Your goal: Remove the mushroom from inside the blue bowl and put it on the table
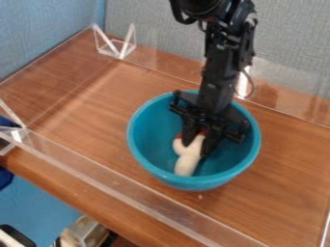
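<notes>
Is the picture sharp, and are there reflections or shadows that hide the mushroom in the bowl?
In the camera view, the whole picture is soft and low in detail; the clear walls catch pale glare along their edges; the bowl has a dull shine on its inside; the dark tool covers the mushroom's cap, so only the pale stem of the mushroom shows clearly.

A: Any lettering on the bowl (154, 154)?
B: None, plain teal all round.
A: The arm (222, 58), the table (91, 87)?
B: Nothing readable there either. No labels, no numbers, no brands anywhere.
</notes>
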`<state>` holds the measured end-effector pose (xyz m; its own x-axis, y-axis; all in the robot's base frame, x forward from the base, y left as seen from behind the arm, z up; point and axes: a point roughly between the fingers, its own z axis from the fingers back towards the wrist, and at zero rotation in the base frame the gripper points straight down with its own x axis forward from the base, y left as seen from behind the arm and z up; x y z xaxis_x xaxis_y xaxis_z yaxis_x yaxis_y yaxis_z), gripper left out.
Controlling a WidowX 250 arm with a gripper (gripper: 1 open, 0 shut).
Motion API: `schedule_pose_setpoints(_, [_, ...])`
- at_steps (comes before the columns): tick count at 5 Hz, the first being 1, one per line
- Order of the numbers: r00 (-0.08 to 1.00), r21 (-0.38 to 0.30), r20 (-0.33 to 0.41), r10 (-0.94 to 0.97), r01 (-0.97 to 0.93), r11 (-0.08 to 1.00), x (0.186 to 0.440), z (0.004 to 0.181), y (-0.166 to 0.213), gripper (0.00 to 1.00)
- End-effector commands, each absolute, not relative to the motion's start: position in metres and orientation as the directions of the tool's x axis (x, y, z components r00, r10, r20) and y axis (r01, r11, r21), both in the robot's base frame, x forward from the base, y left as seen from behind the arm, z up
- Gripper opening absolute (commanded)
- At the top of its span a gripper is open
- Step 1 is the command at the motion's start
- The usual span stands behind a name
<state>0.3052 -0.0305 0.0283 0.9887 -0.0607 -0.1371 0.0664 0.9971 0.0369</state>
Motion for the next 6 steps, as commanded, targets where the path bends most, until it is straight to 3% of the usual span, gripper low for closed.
schedule_pose_setpoints(1, [0.978,0.035,-0.192,-0.082,0.091,0.995,0.306,-0.009,-0.024,0.0])
schedule_pose_setpoints(3, [0.967,0.033,-0.206,-0.148,0.158,0.987,0.305,-0.005,-0.044,0.0])
schedule_pose_setpoints(6, [0.949,0.019,-0.23,-0.214,0.224,0.974,0.312,-0.019,-0.052,0.0])
